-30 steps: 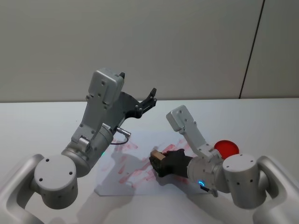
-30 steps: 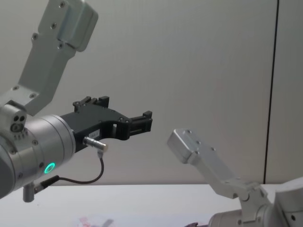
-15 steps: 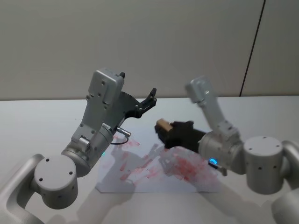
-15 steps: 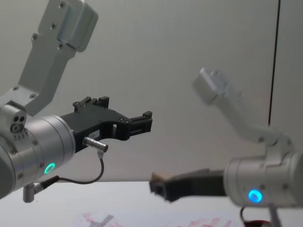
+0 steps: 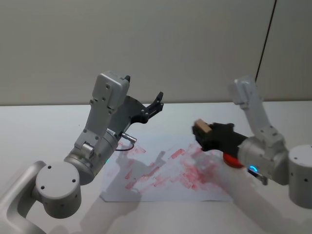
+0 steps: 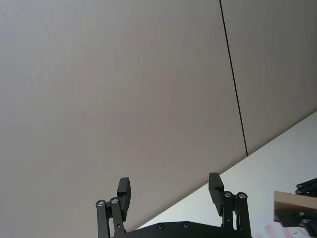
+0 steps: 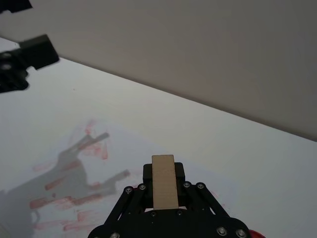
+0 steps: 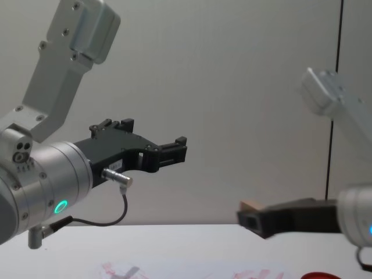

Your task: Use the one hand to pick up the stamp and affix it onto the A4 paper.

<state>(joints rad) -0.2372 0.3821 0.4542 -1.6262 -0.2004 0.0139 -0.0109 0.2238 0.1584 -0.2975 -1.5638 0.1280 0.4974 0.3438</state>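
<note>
The stamp (image 5: pixel 201 127), a pale wooden block, is clamped in the black jaws of the R gripper (image 5: pixel 204 137). It is held in the air, clear of the white table (image 5: pixel 34 131), approx. above the far right corner of the A4 paper (image 5: pixel 146 192). The paper is laid flat and is covered w/ smeared red prints. A round red ink pad (image 5: pixel 233 161) is partly hidden under the R arm, just off the paper's right edge. The L gripper (image 5: pixel 144 87) is raised over the paper's left side, jaws spread wide, nothing held.
</note>
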